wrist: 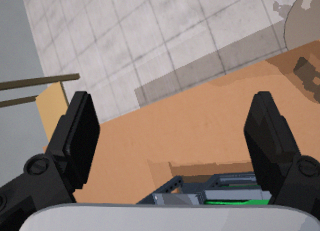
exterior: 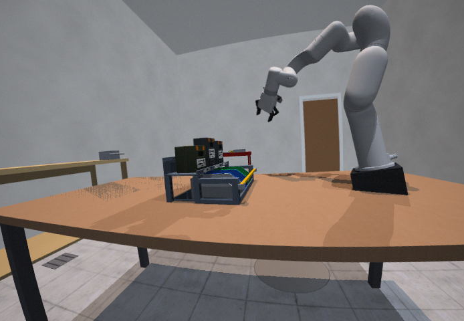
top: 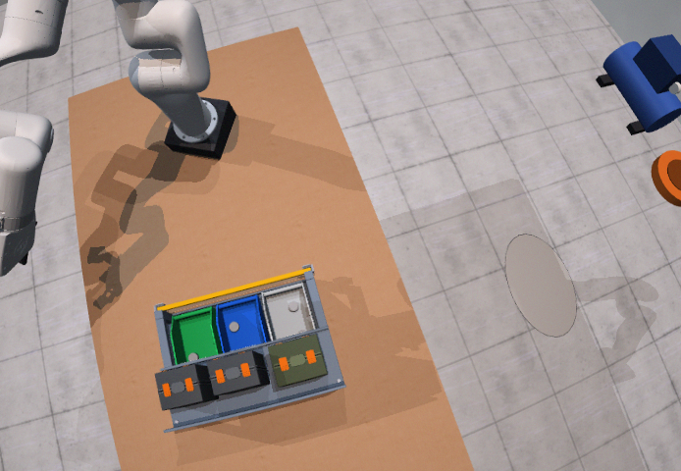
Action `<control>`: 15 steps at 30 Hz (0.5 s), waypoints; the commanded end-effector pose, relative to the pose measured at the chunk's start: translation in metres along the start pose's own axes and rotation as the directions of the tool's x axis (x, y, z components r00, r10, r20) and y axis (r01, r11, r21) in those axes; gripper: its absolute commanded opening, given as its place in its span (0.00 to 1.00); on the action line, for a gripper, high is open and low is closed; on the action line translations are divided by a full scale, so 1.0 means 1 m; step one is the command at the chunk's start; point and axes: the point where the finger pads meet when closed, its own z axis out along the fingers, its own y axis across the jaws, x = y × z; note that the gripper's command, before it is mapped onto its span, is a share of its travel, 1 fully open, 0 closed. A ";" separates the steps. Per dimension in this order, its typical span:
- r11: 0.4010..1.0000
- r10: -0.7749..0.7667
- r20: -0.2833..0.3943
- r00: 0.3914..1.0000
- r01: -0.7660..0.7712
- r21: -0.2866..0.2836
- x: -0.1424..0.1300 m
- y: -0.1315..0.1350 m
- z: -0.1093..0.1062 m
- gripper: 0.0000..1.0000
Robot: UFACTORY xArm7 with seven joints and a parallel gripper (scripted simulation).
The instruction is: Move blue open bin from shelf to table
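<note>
Pincer (top: 5, 272) (exterior: 263, 110) (wrist: 171, 110) is wide open and holds nothing. Blue bin (top: 244, 325) (exterior: 222, 176) is on the shelf (top: 322, 310) (exterior: 198, 189) (wrist: 172, 185); lifting, placing and releasing remain.

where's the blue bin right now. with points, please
In the top view, the blue bin (top: 247, 320) (exterior: 222, 172) sits on the shelf between the green bin (top: 192, 336) (exterior: 243, 170) and the white one (top: 285, 323).
</note>
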 end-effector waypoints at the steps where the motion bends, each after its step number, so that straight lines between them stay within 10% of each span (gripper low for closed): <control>1: 1.000 0.001 0.000 1.000 -0.001 0.004 0.002 -0.001 -0.002 1.00; 15: 1.000 0.001 -0.001 1.000 -0.001 0.004 -0.004 -0.008 0.001 1.00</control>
